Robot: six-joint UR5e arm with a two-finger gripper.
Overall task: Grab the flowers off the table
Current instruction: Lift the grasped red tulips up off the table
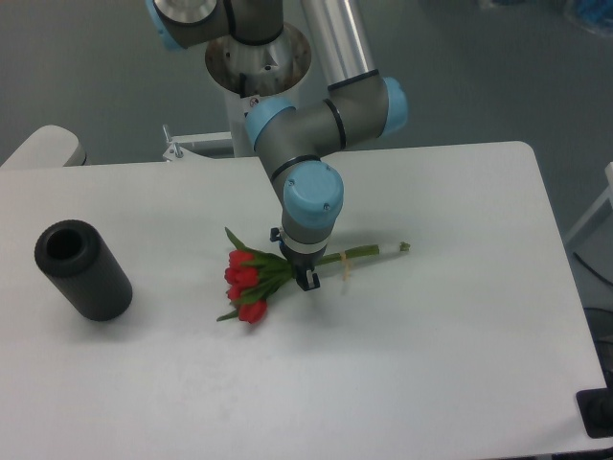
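Observation:
The flowers (pixel 248 282), a small bunch of red tulip buds with green stems and a pale band, lie across the middle of the white table (pixel 431 364). Their buds point left and the stem ends point right. My gripper (pixel 306 278) comes straight down onto the stems just right of the buds. Its fingers are closed around the stems. The wrist hides part of the stems, and I cannot tell whether the bunch still touches the tabletop.
A black cylinder (pixel 83 269) stands upright at the table's left. The arm's base column (pixel 257 67) stands behind the far edge. A small black object (pixel 599 414) sits off the right front corner.

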